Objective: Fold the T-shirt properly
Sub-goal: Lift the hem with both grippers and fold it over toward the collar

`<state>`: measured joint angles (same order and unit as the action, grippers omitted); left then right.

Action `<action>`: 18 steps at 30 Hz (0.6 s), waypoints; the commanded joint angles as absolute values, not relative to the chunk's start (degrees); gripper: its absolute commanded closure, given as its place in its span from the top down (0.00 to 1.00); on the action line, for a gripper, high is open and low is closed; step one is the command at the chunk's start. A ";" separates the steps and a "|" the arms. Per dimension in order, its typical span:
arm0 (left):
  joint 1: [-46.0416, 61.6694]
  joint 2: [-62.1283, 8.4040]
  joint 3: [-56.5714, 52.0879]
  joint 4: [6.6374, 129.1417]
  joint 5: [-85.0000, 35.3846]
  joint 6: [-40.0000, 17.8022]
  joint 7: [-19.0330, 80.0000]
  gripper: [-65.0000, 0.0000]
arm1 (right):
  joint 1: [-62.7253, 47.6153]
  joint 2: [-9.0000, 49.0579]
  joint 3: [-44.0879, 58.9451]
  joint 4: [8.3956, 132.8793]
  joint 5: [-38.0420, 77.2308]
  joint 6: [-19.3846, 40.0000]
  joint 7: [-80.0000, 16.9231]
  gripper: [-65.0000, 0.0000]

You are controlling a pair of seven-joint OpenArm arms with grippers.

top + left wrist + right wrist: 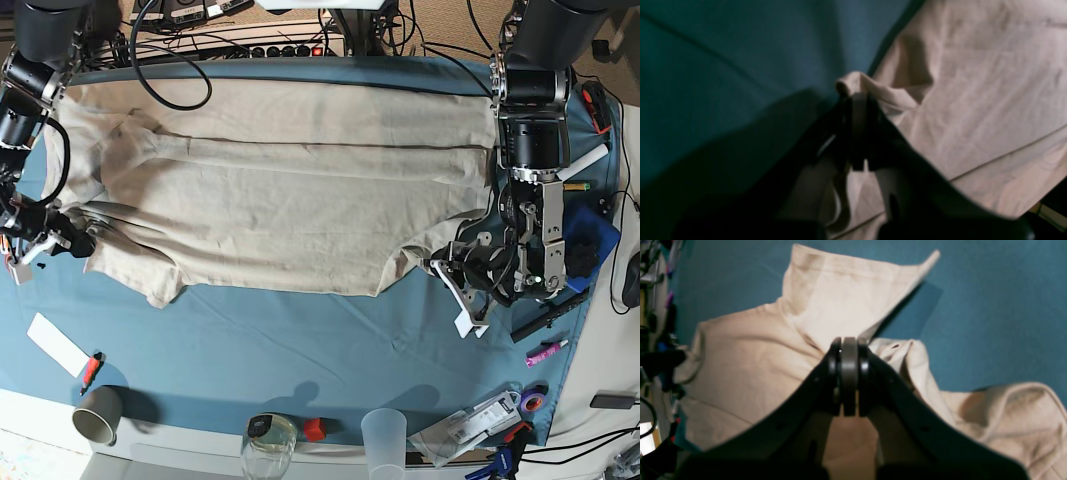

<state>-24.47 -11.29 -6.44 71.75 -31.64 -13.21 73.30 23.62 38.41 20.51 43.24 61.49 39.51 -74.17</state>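
While the T-shirt [290,200] lies spread across the blue-covered surface [300,340], the left tool [858,100] is clenched on a bunched fold of the garment's edge. The right tool [849,346] has its jaws pressed together at the shirt's opposite edge; whether cloth is pinched between them cannot be told. A paper cup [97,412] stands near the front edge.

We see a wide open band of blue cloth [300,330] in front of the T-shirt [290,200], where a gripper can pass, while cups [97,412], a jar [268,440] and tools [545,352] crowd the front and right edges.
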 commanded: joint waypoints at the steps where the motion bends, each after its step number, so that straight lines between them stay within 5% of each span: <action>1: -26.02 -11.62 -6.55 72.95 -32.86 -13.63 73.08 0.00 | 25.08 39.97 21.15 44.27 63.90 40.00 -74.17 0.00; 18: -25.54 -20.12 -6.57 77.17 -37.89 -16.19 73.89 0.00 | 25.10 40.01 21.93 44.34 65.71 40.00 -74.37 0.00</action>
